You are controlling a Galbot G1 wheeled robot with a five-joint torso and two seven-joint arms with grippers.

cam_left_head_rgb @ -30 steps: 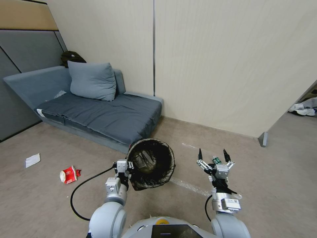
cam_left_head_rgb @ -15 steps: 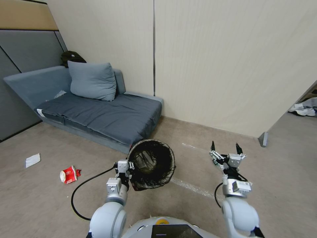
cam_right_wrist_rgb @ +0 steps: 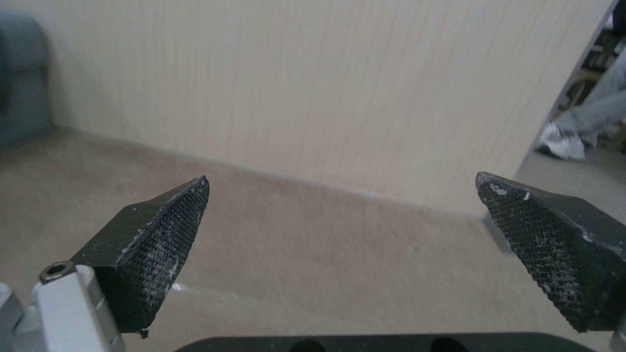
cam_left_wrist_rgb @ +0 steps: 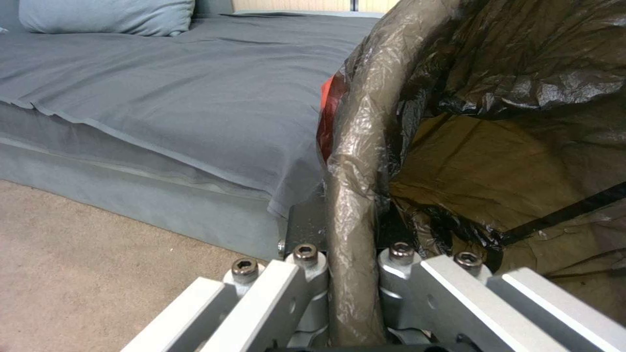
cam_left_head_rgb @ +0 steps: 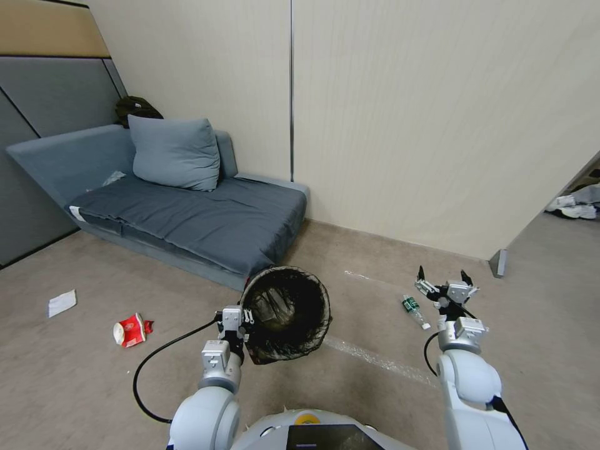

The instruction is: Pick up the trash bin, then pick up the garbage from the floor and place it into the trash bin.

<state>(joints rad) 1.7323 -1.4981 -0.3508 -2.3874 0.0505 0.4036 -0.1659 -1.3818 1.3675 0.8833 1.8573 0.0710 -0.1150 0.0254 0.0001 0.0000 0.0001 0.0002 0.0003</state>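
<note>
On the carpeted floor (cam_left_head_rgb: 87, 369) at far left lie a white paper slip (cam_left_head_rgb: 61, 303) and a red-and-white snack packet (cam_left_head_rgb: 130, 329). The left gripper (cam_left_head_rgb: 240, 322) pinches the rim of the trash bin (cam_left_head_rgb: 285, 312), held tilted off the floor before the grey sofa (cam_left_head_rgb: 187, 212); the bin's body is hidden behind its black liner. The right gripper (cam_left_head_rgb: 445, 275) hangs spread just beside a small clear bottle (cam_left_head_rgb: 415, 311) below the beige wall (cam_left_head_rgb: 437, 125).

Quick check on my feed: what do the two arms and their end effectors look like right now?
Both arms are glossy pale grey with rounded joint shells and silver wrist blocks. A black cable loops from the left wrist. The left end effector is bare aluminium with hex bolts; the right end effector has black pointed fingertips with cross-hatched pads.
</note>
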